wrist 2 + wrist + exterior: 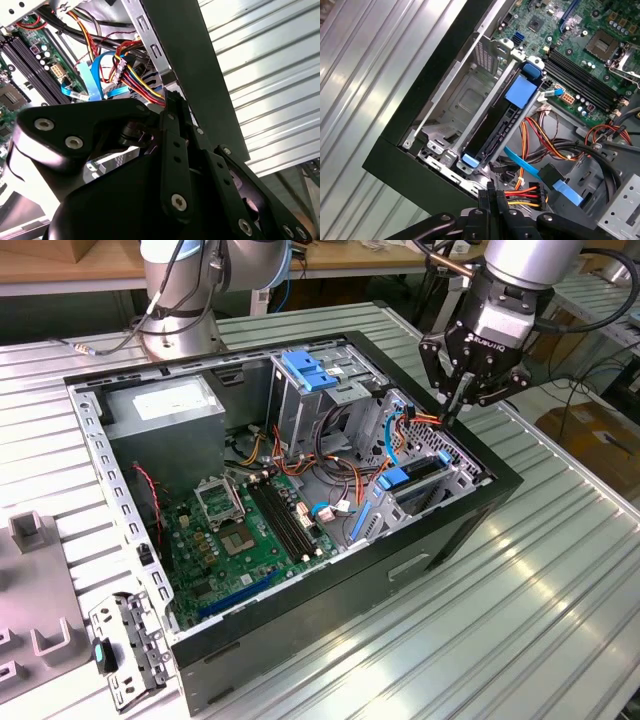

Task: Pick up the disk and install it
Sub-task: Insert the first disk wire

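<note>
In the first wrist view the disk (496, 125) is sitting on edge in the metal bay (462, 102) at a corner of the case (400, 167). Its blue rail tabs are showing at both ends, and its dark side is facing out. It appears to be already slotted in rather than lying loose, though I cannot tell whether it is fully latched.

The gripper (492, 197) is hanging just above that corner of the case, near the case wall. Its two fingers are pressing together with wires pinched between them. Its tips are gripping a bundle of red, yellow and black wires (525, 192) and are close to a flat blue cable (530, 172). Both are lying inside the case between the bay and the board (580, 40).

Judging by its build, the disk is behaving as a stiff, dense metal block. It looks fairly heavy for its bulk, smooth on its flat faces and sensitive to knocks. The blue plastic rails are looking like the thinner, more flexible parts. The safest hold would be across the two long edges or rails near the middle, keeping the fingers off the label face and the connector end. Inside the case, only the exposed upper edge and the blue tabs are offering any purchase.
</note>
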`<state>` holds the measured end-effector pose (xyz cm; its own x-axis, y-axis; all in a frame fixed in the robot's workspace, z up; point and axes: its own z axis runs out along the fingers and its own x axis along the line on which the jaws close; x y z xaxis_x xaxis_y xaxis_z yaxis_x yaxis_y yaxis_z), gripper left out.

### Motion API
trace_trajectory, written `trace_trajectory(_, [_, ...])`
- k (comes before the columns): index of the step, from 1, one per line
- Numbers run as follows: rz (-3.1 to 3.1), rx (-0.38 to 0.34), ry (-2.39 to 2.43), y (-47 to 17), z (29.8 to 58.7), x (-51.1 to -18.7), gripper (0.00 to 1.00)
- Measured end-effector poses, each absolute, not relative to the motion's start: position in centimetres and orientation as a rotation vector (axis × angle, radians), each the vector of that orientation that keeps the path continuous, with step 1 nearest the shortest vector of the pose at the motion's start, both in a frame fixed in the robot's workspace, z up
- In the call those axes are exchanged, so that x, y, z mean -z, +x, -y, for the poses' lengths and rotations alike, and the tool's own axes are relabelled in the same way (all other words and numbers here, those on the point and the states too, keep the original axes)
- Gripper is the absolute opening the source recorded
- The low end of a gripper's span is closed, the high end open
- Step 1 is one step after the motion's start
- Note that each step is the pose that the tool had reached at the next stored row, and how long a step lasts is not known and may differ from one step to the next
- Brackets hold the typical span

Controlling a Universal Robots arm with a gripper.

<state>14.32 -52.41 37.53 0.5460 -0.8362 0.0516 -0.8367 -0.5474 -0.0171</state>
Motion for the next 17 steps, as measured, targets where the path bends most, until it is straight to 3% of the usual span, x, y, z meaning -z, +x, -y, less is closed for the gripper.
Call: trace_trajectory(17, [1.510, -0.084, 2.742, 14.31, 52.41, -37.53, 0.16])
